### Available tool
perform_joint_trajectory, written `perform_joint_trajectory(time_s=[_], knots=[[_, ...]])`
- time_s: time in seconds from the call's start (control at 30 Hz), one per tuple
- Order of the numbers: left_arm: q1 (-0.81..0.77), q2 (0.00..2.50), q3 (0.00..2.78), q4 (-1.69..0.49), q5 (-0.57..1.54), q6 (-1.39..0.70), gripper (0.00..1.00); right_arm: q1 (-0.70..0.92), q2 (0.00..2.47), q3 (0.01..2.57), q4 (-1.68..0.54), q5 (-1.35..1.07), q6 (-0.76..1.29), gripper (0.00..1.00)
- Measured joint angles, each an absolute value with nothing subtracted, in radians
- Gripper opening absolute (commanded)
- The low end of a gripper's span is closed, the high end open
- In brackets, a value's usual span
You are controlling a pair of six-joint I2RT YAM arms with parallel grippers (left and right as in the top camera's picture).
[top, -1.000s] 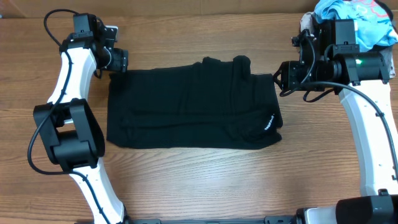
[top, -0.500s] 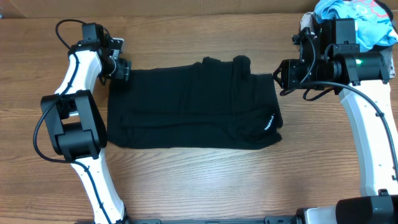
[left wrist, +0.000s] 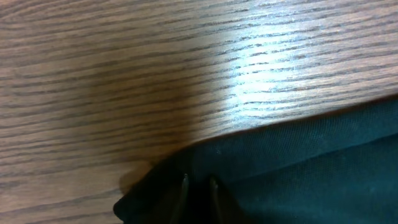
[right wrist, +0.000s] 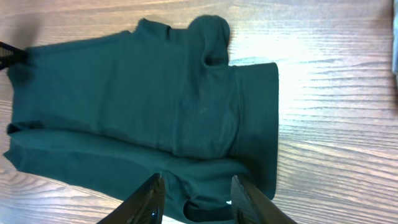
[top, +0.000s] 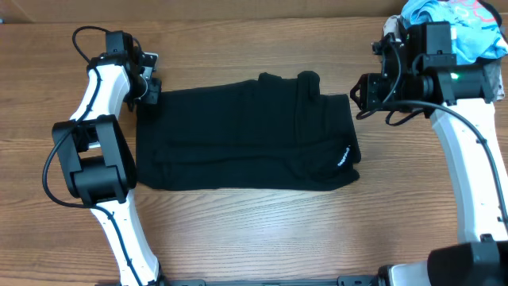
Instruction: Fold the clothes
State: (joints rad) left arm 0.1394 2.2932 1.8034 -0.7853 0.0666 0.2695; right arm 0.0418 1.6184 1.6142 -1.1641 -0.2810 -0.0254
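The clothes (top: 238, 135) are one black garment lying folded into a wide rectangle mid-table, with small white lettering (top: 343, 155) near its right end. My left gripper (top: 152, 89) sits at the garment's far left corner. In the left wrist view that gripper (left wrist: 198, 182) has its fingertips nearly together, pinching the black fabric (left wrist: 311, 162) at the corner. My right gripper (top: 355, 95) hangs beside the far right corner, off the cloth. In the right wrist view it (right wrist: 196, 186) stands open above the garment (right wrist: 143, 93), holding nothing.
A light blue shirt (top: 452, 24) is bunched at the back right corner behind the right arm. Bare wooden table (top: 254, 238) runs along the front of the garment and to both sides.
My left gripper swung in to the garment's far left corner and closed on the fabric there. The right gripper's fingers narrowed a little; the garment has not moved.
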Motion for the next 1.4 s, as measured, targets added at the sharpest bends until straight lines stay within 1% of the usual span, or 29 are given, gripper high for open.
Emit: perform_joint_trajectory(time_s=[0.13, 0.23, 0.37, 0.4, 0.47, 0.57, 0.8, 0.83, 0.87, 0.9, 0.97, 1.0, 1.07, 1.23, 1.4], knots=[[0.139, 2.293, 1.803, -0.778, 0.061, 0.269, 0.04, 0.042, 1.675, 1.614, -1.148, -0.281, -0.026, 0.36], [0.139, 2.293, 1.811, -0.792, 0.045, 0.265, 0.04, 0.042, 1.711, 1.614, -1.139, -0.280, -0.027, 0.34], [0.139, 2.293, 1.878, -0.870, 0.031, 0.264, 0.04, 0.042, 1.744, 1.614, -1.118, -0.280, -0.025, 0.33], [0.139, 2.293, 1.905, -0.892, 0.030, 0.264, 0.04, 0.042, 1.747, 1.614, -1.111, -0.280, -0.025, 0.32], [0.139, 2.293, 1.959, -0.935, 0.029, 0.261, 0.04, 0.042, 1.748, 1.614, -1.091, -0.280, -0.023, 0.23], [0.139, 2.293, 2.048, -1.010, 0.029, 0.245, 0.04, 0.042, 1.748, 1.614, -1.055, -0.278, -0.010, 0.18], [0.137, 2.293, 2.135, -1.102, 0.029, 0.194, 0.04, 0.042, 1.771, 1.616, -0.955, -0.277, 0.012, 0.18], [0.137, 2.293, 2.135, -1.111, 0.029, 0.186, 0.04, 0.042, 1.783, 1.616, -0.936, -0.277, 0.013, 0.23], [0.137, 2.293, 2.135, -1.119, 0.029, 0.181, 0.04, 0.045, 1.799, 1.616, -0.911, -0.277, 0.017, 0.32], [0.137, 2.293, 2.135, -1.125, 0.029, 0.177, 0.04, 0.046, 1.812, 1.616, -0.889, -0.274, 0.024, 0.44], [0.137, 2.293, 2.135, -1.131, 0.029, 0.170, 0.04, 0.051, 1.845, 1.616, -0.834, -0.271, 0.023, 0.54], [0.135, 2.293, 2.135, -1.131, 0.028, 0.166, 0.04, 0.055, 1.860, 1.616, -0.807, -0.270, 0.024, 0.57], [0.130, 2.293, 2.135, -1.132, 0.027, 0.162, 0.04, 0.066, 1.886, 1.616, -0.750, -0.265, 0.022, 0.59], [0.110, 2.293, 2.135, -1.130, 0.025, 0.159, 0.04, 0.101, 1.938, 1.616, -0.642, -0.253, 0.022, 0.59], [0.091, 2.293, 2.135, -1.130, 0.025, 0.159, 0.04, 0.141, 2.028, 1.617, -0.602, -0.227, 0.017, 0.59]])
